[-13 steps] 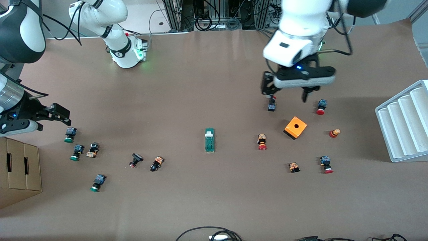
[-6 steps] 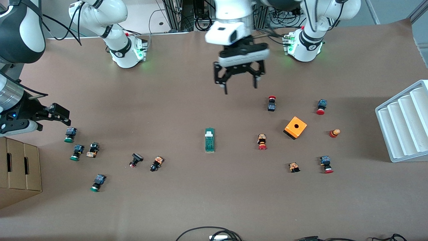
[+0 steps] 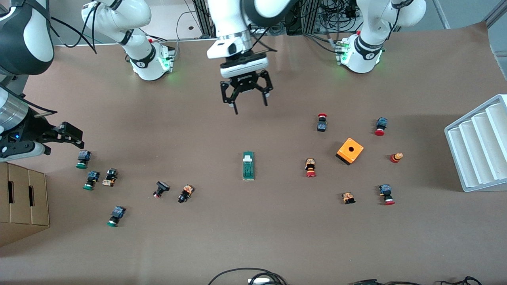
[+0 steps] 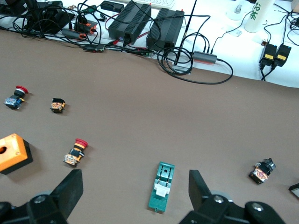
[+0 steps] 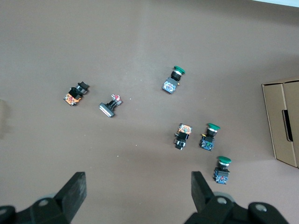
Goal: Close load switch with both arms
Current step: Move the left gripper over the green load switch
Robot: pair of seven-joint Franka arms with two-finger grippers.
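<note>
The load switch (image 3: 248,165), a narrow dark-green block with a white tab, lies flat mid-table. It also shows in the left wrist view (image 4: 162,186). My left gripper (image 3: 251,107) hangs open and empty in the air over bare table, between the robot bases and the switch; in its wrist view (image 4: 134,189) the switch lies between the spread fingers, far below. My right gripper (image 3: 74,136) is open and empty at the right arm's end of the table, over green-capped push buttons (image 5: 223,169). The switch does not show in the right wrist view.
An orange box with a hole (image 3: 350,151) and red-capped buttons (image 3: 310,168) lie toward the left arm's end. A white ribbed tray (image 3: 479,146) stands at that table edge. A cardboard box (image 3: 21,202) stands under the right gripper's end. More buttons (image 3: 185,193) lie scattered.
My left arm has swung from above the orange box toward the table's middle, its gripper still open. The right arm and the load switch have not moved.
</note>
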